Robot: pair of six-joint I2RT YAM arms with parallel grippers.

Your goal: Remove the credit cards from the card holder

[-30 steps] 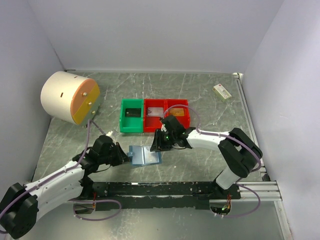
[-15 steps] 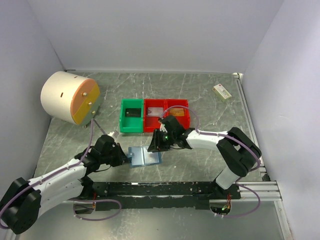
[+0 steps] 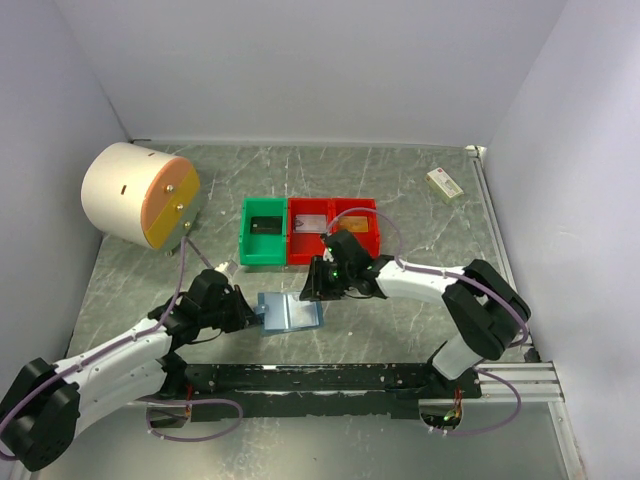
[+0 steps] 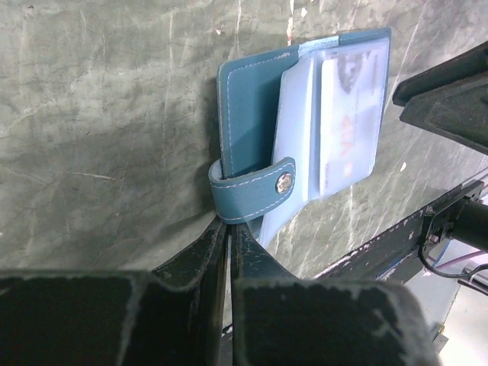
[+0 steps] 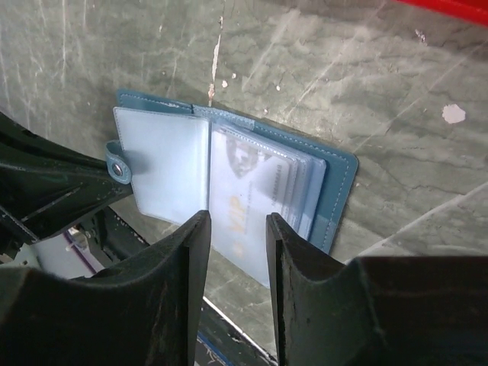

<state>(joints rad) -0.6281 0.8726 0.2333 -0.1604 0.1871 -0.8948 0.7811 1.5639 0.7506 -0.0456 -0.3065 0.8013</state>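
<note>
Legible in one place only: "VIP" in orange-red capitals on the topmost of the credit cards (image 5: 252, 200) inside the open card holder (image 5: 340, 180), slanting in the right wrist view. Same red lettering turned sideways in the left wrist view, too blurred there to spell out. Above it a dark printed figure, unreadable. On the cream box (image 3: 444, 183) at the worktop's (image 3: 400, 175) far right, red marks too small to read.
</note>
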